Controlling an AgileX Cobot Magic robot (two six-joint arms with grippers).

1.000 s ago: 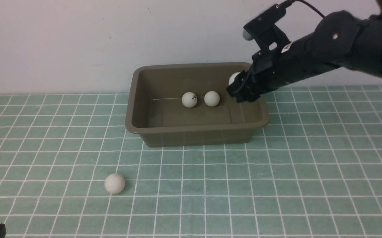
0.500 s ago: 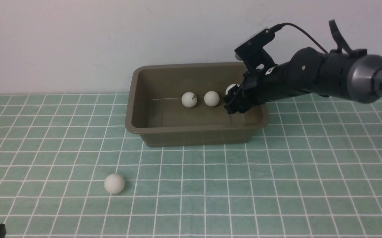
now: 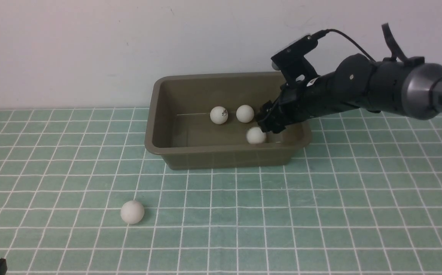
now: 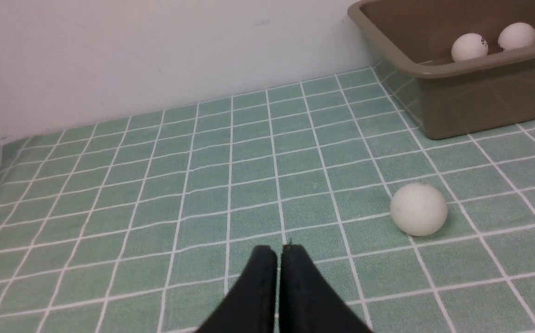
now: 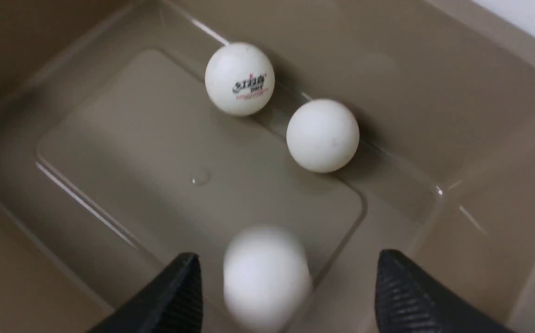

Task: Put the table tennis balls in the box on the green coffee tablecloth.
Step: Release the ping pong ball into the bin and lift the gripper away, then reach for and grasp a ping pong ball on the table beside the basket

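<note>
The right end effector [image 3: 267,123] hangs over the box [image 3: 190,151] at about rim height, jaws spread wide and holding nothing. A blurred ball [image 3: 256,135] sits just under them, touching neither finger, over the box floor near its right end. The blur suggests it is loose and moving, so the first risk is a bounce. The floor is hard plastic and the ball is light, so it may skip against the marked ball [image 3: 219,115] and the plain ball [image 3: 245,113] lying along the far wall, or hop the near rim onto the green coffee tablecloth [image 3: 320,191]. The second risk is the arm itself: its fingers are at about rim height, close to the right wall, and a sideways pull-out could catch the rim and drag or tip the light box

One loose ball [image 3: 132,212] lies on the cloth toward the near left corner of the table [image 3: 396,236], well apart from the box. The left end effector [image 4: 279,277] is closed and empty, near that ball. A closed or badly centred approach would likely send it rolling toward the near edge. A fifth ball is not visible

The box stands near the far edge, a little right of the middle, mouth up, its long axis running along that edge, left to right. The balls have no axis; the marked one turns its print toward the near edge
</note>
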